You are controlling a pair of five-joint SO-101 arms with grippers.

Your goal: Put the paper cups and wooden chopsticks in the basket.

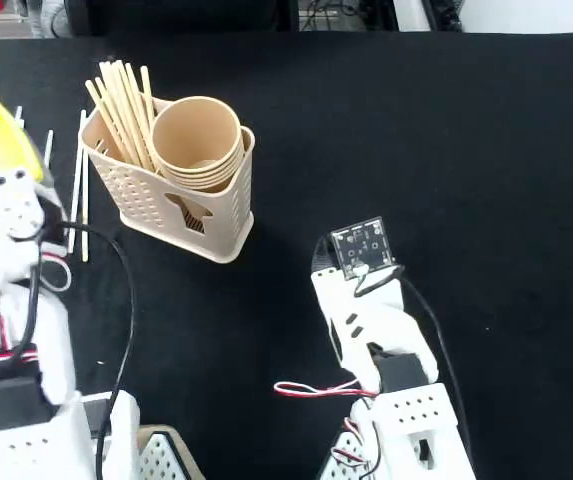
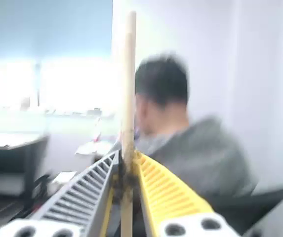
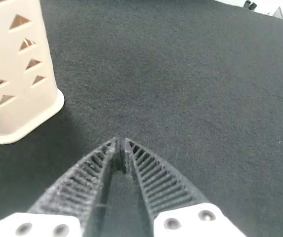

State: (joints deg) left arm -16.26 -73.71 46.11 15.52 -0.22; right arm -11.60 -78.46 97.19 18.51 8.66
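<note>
The cream basket [image 1: 209,222] stands at the table's left centre. A stack of paper cups [image 1: 197,140] and a bunch of wooden chopsticks [image 1: 123,110] stand inside it. My left gripper [image 2: 126,157] is raised at the far left of the table, off the surface, and is shut on one wooden chopstick [image 2: 128,89] that sticks out past its fingertips. The yellow finger [image 1: 1,135] shows in the high view. My right gripper [image 3: 119,146] is shut on nothing, low over the black cloth to the right of the basket [image 3: 18,64].
A few pale sticks [image 1: 79,195] lie on the cloth just left of the basket, beside the left arm [image 1: 11,300]. The right arm [image 1: 376,320] sits at the front centre. Black cloth [image 1: 466,150] stretches bare to the right and behind.
</note>
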